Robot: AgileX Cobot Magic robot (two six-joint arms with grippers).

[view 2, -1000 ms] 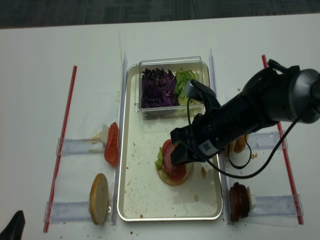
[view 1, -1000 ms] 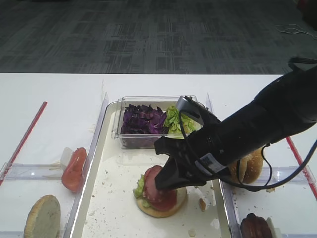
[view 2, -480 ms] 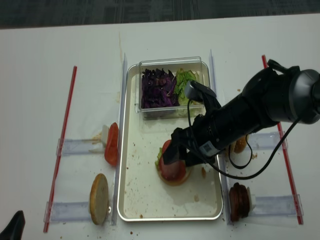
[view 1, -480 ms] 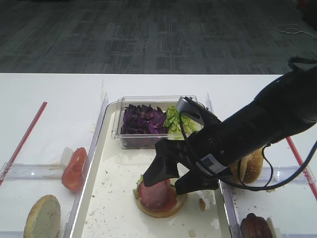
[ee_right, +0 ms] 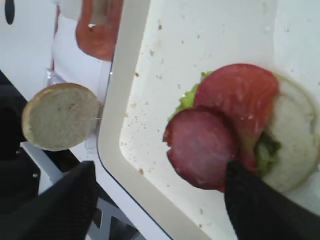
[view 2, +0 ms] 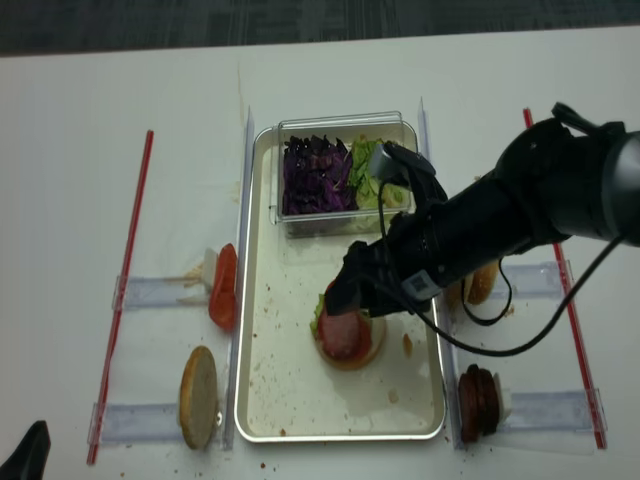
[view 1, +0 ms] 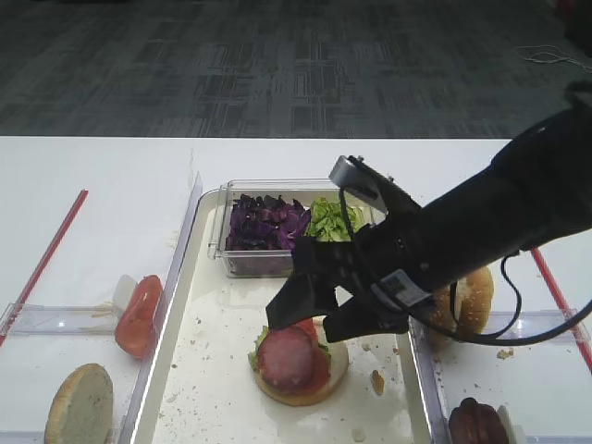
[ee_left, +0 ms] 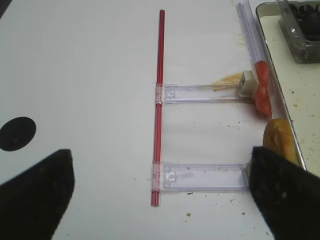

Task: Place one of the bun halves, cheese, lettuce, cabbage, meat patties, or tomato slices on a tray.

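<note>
The round pinkish-brown meat patty (ee_right: 201,147) lies on the stack of red tomato slice (ee_right: 243,95), green lettuce and pale bun half (ee_right: 295,145), inside the long white tray (ee_right: 120,125). The right gripper (view 1: 324,301) stands directly above it with jaws spread wide and nothing between them. The patty is released; I judge this arm only needs to lift straight up.
</note>
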